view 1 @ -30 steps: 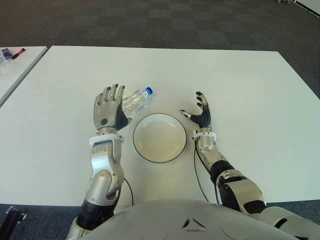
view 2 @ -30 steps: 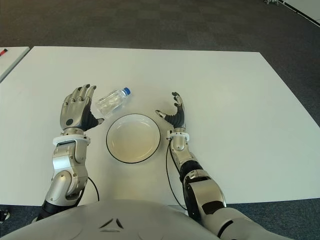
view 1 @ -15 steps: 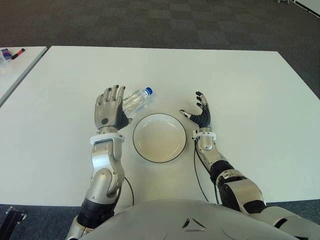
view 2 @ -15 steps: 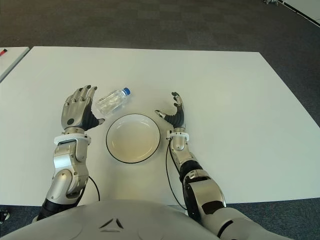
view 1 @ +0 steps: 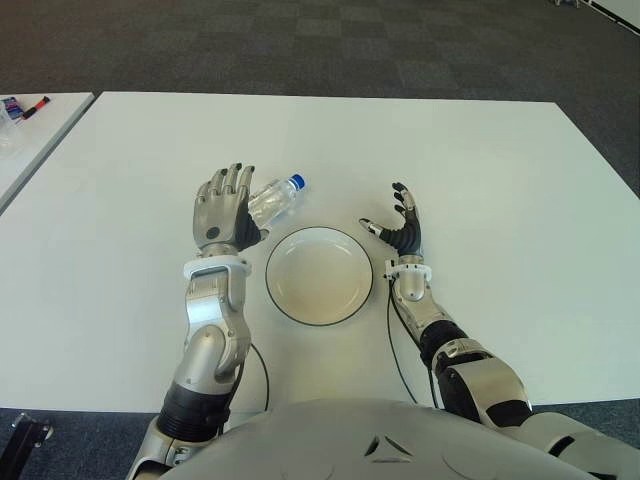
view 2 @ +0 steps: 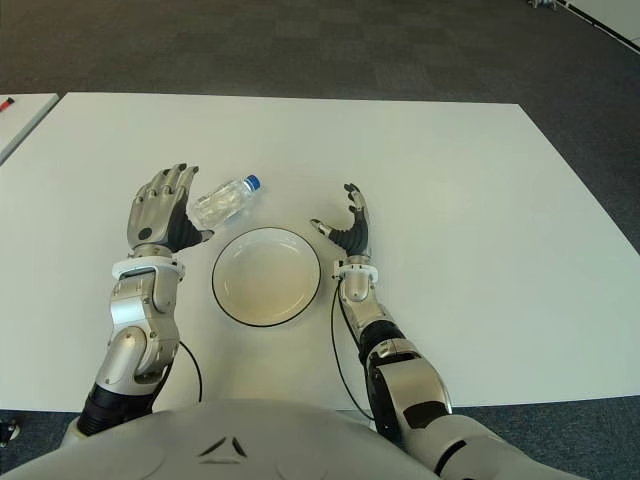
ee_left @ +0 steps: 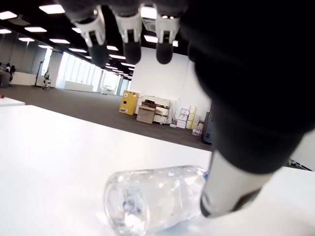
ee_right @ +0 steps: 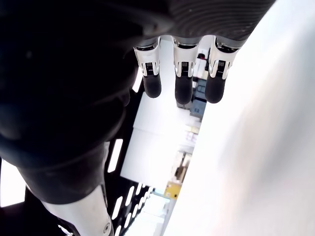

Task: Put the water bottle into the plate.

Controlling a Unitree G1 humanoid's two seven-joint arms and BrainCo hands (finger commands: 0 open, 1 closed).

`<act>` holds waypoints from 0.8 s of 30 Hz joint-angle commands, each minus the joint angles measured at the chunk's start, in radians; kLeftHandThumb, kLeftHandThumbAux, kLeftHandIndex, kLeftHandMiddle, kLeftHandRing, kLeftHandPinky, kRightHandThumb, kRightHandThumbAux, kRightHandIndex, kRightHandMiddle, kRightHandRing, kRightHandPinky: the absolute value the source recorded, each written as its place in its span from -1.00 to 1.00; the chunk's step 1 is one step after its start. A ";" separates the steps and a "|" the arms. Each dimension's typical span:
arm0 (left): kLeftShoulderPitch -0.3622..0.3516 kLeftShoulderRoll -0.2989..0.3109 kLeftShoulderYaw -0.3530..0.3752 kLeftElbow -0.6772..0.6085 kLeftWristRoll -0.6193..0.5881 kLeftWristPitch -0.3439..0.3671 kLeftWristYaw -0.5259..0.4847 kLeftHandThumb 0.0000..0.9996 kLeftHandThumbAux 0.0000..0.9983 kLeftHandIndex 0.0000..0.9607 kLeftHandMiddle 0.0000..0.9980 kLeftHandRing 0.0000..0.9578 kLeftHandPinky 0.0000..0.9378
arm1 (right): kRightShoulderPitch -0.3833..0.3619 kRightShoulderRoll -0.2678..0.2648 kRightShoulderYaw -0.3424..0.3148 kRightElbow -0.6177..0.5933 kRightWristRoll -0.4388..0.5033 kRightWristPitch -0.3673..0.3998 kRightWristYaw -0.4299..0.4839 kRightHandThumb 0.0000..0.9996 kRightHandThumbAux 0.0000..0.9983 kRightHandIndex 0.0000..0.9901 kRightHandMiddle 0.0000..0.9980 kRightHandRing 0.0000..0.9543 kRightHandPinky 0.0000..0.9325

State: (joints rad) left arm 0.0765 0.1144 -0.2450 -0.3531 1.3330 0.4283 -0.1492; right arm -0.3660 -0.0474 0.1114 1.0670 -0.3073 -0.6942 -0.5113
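A clear water bottle (view 1: pixel 274 200) with a blue cap lies on its side on the white table (view 1: pixel 500 180), just behind and left of the plate. The white plate (view 1: pixel 319 275) with a dark rim sits in front of me, with nothing in it. My left hand (view 1: pixel 224 208) is raised right beside the bottle's base, fingers spread, the thumb close to the bottle (ee_left: pixel 157 204) but not closed on it. My right hand (view 1: pixel 402 226) shows to the right of the plate, fingers open and holding nothing.
A second white table (view 1: pixel 30 140) stands at the far left with markers (view 1: pixel 28 106) on it. Dark carpet (view 1: pixel 350 45) lies beyond the table's far edge.
My left hand has shifted forward and slightly right, closer to the bottle's base. The bottle, the plate and my right hand have not moved.
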 commanded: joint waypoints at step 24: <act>-0.272 0.030 -0.006 0.214 -0.161 0.084 -0.107 -1.00 0.82 -1.00 -1.00 -1.00 -0.96 | 0.044 0.021 0.010 0.035 -0.001 0.039 0.003 -1.00 0.75 -0.73 -0.79 -0.77 -0.67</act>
State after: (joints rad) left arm -0.1802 0.1324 -0.2471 -0.1685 1.1929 0.4987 -0.2323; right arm -0.3684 -0.0411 0.1170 1.0626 -0.3088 -0.6883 -0.5128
